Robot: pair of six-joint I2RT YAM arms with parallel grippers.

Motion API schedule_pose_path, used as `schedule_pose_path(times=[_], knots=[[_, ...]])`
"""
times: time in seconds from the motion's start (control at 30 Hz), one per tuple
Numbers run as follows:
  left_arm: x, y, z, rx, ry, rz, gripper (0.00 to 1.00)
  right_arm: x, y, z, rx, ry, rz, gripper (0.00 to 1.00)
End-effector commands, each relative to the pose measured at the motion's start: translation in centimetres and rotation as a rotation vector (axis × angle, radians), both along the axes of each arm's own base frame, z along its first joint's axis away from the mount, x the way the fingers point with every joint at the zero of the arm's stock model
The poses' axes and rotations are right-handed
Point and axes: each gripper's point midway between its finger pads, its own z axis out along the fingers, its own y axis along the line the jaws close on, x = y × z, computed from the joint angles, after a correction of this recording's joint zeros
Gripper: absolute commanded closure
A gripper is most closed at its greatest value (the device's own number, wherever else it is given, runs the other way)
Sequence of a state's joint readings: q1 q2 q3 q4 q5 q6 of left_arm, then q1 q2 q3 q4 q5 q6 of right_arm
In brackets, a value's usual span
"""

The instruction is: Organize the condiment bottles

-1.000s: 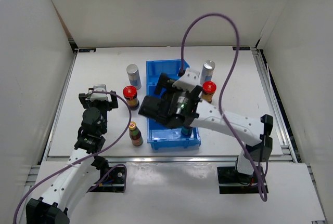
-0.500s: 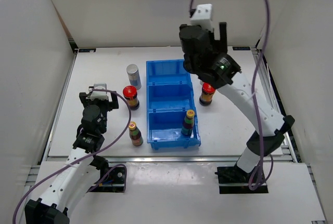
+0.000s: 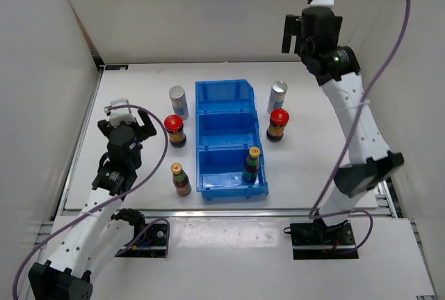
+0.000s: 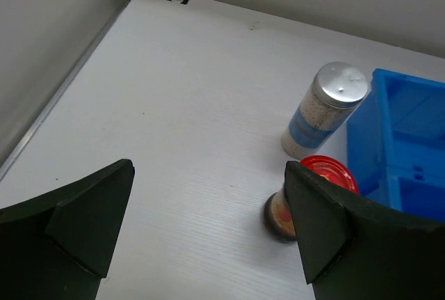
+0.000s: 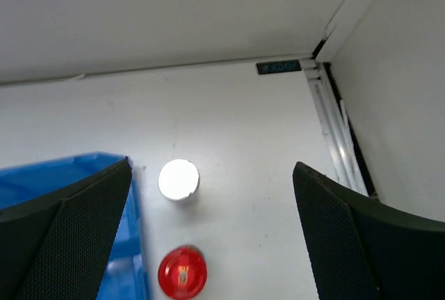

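From above I see one yellow-capped bottle (image 3: 252, 165) in the blue bin (image 3: 197, 140), nearest compartment. Left wrist: my left end effector (image 4: 208, 175) is wide, near a red-capped bottle (image 4: 330, 175). Right wrist: my right end effector (image 5: 210, 168) is wide above a silver-topped bottle (image 5: 179, 179).

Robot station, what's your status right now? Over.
Both tools open, empty: left tool well above the table, left of a red-capped bottle, right tool high. One yellow-capped bottle in blue bin; the rest on table. Nothing blocking.
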State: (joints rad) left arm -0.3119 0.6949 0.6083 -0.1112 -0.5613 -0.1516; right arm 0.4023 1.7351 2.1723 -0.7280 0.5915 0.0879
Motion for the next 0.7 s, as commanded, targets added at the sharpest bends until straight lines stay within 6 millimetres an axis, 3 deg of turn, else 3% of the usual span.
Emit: schedule_pose_path(times=[0.0,0.03,0.07,0.1,0.13,0.17,0.2,0.23,0.27,0.3,0.37,0.4,0.57,0.67], knots=[[-0.2,-1.3,0.9,-0.115,0.03,-0.03,0.0,-5.9,1.9,2.9,0.167,-0.058,0.14,0.0],[-0.3,-1.8,1.7,-0.127,0.013,-0.061,0.0,-6.3,2.2,2.8,0.182,-0.075,0.163,0.0],[-0.3,-3.1,1.9,-0.152,0.01,-0.134,0.0,-6.7,2.7,0.0,0.173,-0.017,0.194,0.0],[-0.8,-3.6,2.7,-0.183,-0.02,-0.167,0.0,-8.0,2.3,0.6,0.196,-0.038,0.203,0.0],[-0.8,-4.2,1.9,-0.195,-0.001,-0.197,0.0,-8.5,2.3,0.1,0.197,-0.032,0.211,0.0],[-1.7,-5.3,2.7,-0.217,-0.041,-0.275,0.0,-8.9,1.9,-0.7,0.204,-0.016,0.208,0.0],[-2.2,-5.8,1.0,-0.222,-0.036,-0.312,0.0,-9.6,1.8,-1.9,0.201,0.003,0.215,0.0],[-3.6,-6.7,2.2,-0.233,-0.119,-0.392,0.0,-9.9,1.9,-2.6,0.214,0.017,0.219,0.0],[-3.8,-7.0,1.4,-0.229,-0.163,-0.42,0.0,-10.4,1.8,-2.7,0.218,0.013,0.228,0.0],[-4.7,-7.1,2.2,-0.223,-0.215,-0.447,0.0,-10.7,2.0,-4.4,0.212,0.05,0.239,0.0],[-5.3,-7.6,2.5,-0.16,-0.207,-0.503,0.0,-10.7,2.3,-5.7,0.218,0.081,0.245,0.0],[-5.6,-8.9,2.6,-0.139,-0.185,-0.586,0.0,-10.8,2.3,-6.5,0.22,0.1,0.239,0.0],[-6.4,-11.7,2.3,-0.121,-0.103,-0.756,0.0,-10.9,3.1,-8.1,0.24,0.151,0.261,0.0],[-6.9,-13.2,0.9,-0.131,-0.073,-0.85,0.0,-10.8,3.3,-8.8,0.238,0.171,0.268,0.0]])
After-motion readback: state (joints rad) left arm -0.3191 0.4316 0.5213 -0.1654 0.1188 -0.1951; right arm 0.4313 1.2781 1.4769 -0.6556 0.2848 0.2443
